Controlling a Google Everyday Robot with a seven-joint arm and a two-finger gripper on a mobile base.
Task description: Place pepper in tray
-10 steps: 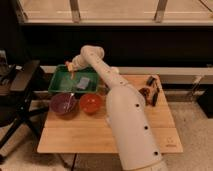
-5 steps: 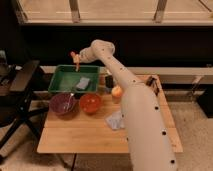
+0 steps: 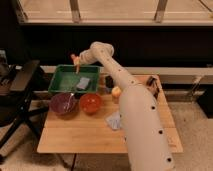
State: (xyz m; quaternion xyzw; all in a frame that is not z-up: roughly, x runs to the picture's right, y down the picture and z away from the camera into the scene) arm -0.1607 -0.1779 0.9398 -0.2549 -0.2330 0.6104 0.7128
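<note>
End effector (image 3: pixel 76 61) over tray (image 3: pixel 60 86); pepper (image 3: pixel 116 92) well apart.

Soft warm light, dark backdrop, gripper (image 3: pixel 76 63) dim above the tray (image 3: pixel 55 83) rim.

1. The gripper (image 3: pixel 76 61), above the tray's (image 3: pixel 59 86) far rim, is too small and blurred to make out.
2. The arm (image 3: pixel 135 115) hides much of the surface's (image 3: pixel 75 137) right half.
3. The pepper (image 3: pixel 116 91) peeks from behind the arm.
</note>
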